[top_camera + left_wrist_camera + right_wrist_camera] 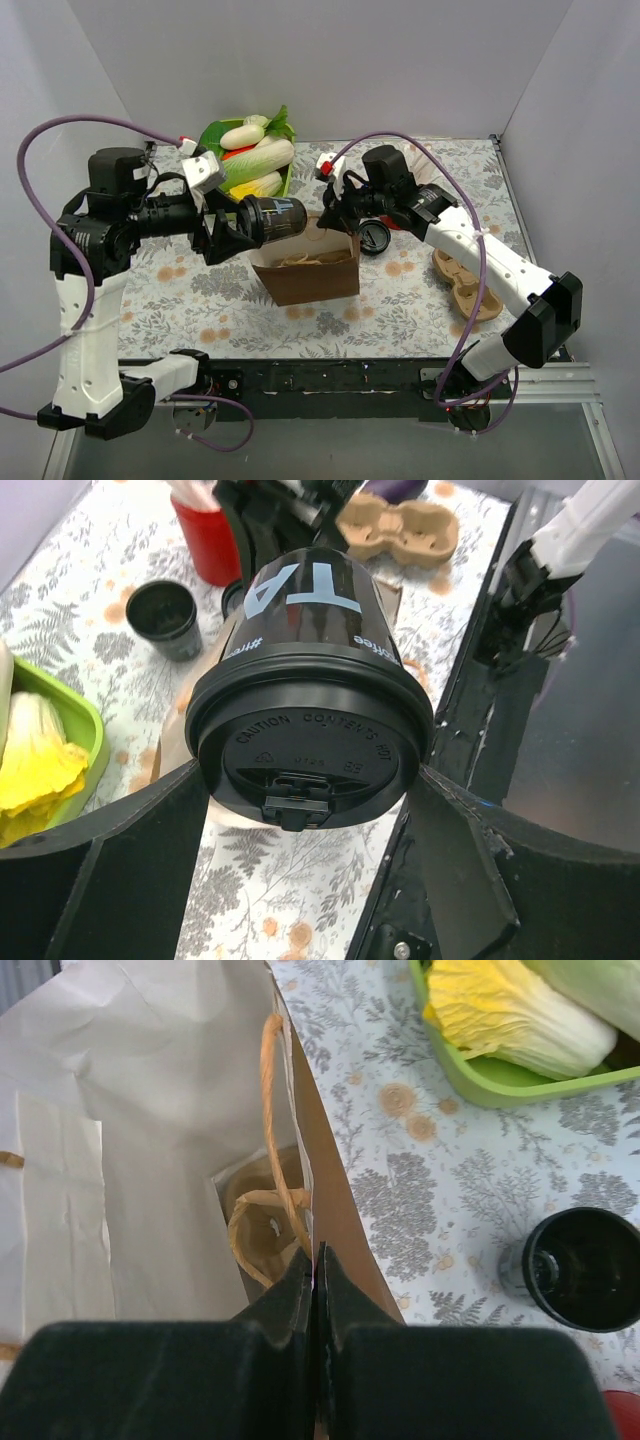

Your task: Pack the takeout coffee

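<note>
The takeout coffee [280, 220], a black cup with a black sip lid, lies on its side in my left gripper [248, 224], just above the left rim of the open brown paper bag [310, 282]. In the left wrist view the lid [310, 742] faces the camera and the left gripper [310, 805] is shut on the cup, with a finger [150, 830] on each side. My right gripper [330, 220] is shut on the bag's right rim. In the right wrist view it [316, 1260] pinches the bag wall [335, 1200] beside the twisted paper handle [270, 1110].
A lidded black cup [373, 238] [165, 618] [585, 1268] stands right of the bag. A red cup [208, 540] stands behind it. A tan pulp carrier [465, 285] [400, 530] lies at the right. A green tray of vegetables [212, 133] [490, 1078] is at the back. Something tan [262, 1215] lies in the bag's bottom.
</note>
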